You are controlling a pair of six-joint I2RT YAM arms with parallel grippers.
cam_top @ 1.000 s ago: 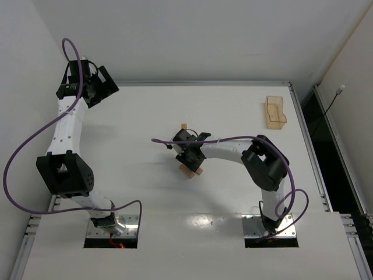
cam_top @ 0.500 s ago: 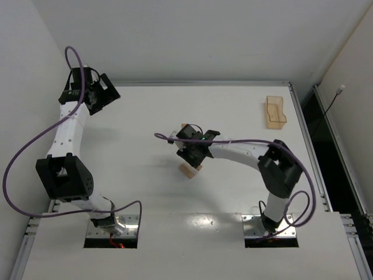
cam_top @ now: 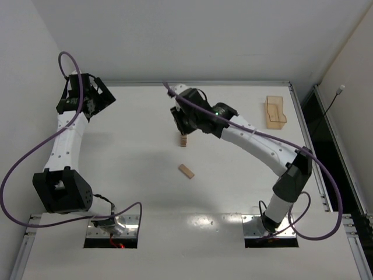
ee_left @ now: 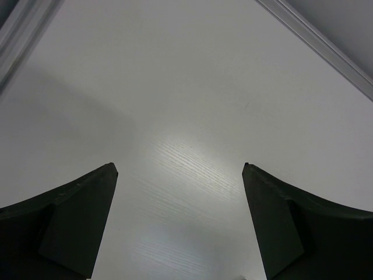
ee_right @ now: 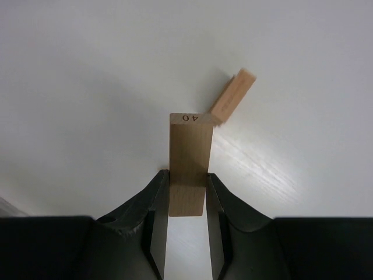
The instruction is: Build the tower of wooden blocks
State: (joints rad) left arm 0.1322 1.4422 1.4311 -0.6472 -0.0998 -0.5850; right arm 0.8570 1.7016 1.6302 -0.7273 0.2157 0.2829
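While squeezing one wood block point(ee_right: 189, 149) between the closed-in fingers of the right gripper point(ee_right: 185, 176), swung up toward twelve o'clock. Was still moving above a second block point(ee_right: 233, 94) at one o'clock. Left a third block point(cam_top: 186, 171) behind at six o'clock. Looked ready to start the tower, none built yet.

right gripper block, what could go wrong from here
1. The right gripper pinches the held block near one end, with most of it sticking out past the fingertips. It may pivot or slip on contact.
2. In the right wrist view its far end overlaps a loose block lying on the table. Whether they touch is unclear, so lowering could knock that block askew.
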